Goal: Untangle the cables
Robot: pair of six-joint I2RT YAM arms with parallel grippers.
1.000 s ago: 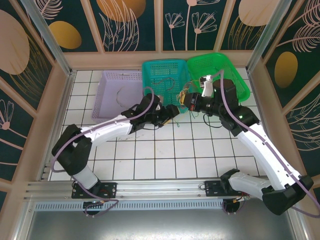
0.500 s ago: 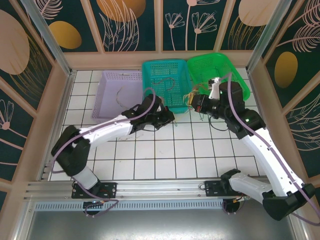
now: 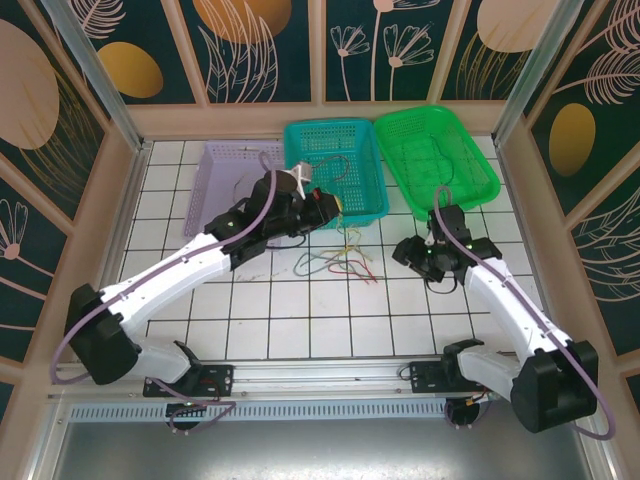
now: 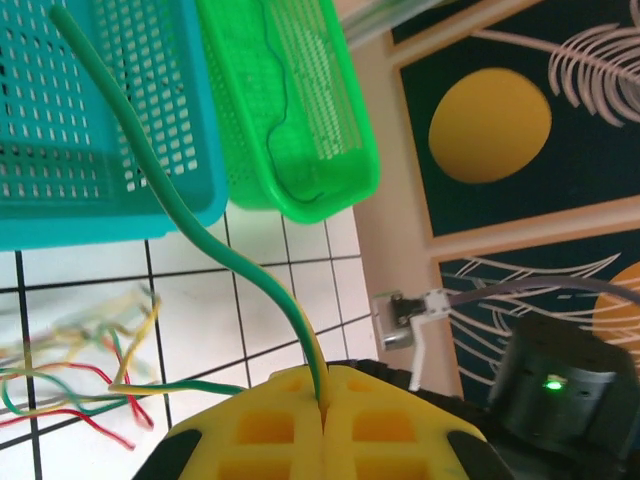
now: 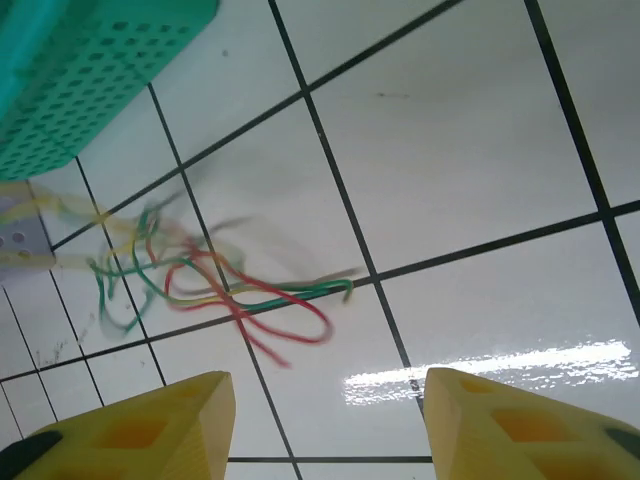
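The table (image 3: 300, 320) is white tile with dark grout, boxed in by wood-framed walls (image 3: 260, 50) painted dark teal with pale leaves and gold discs. A teal basket (image 3: 330, 124) stands at the far edge, with a lilac basket (image 3: 215, 185) touching its left side and a green basket (image 3: 445, 165) just to its right. Each basket holds one thin wire: a pale curve (image 3: 245, 190) in the lilac one, a dark loop (image 3: 330, 165) in the teal one, and a wavy green strand (image 4: 287, 100) in the green one. The cables (image 3: 340, 262) lie as a loose snarl of green, yellow and red on the tiles just in front of the teal basket. The left gripper (image 3: 325, 205) hangs at the teal basket's near wall. Its yellow fingers (image 4: 270, 420) are clenched on one green-and-yellow cable (image 4: 250, 270), which rises from the snarl past the basket. The right gripper (image 3: 410, 250) is low over the tiles, to the right of the snarl and in front of the green basket. Its fingers (image 5: 150, 425) are spread apart with nothing between them.
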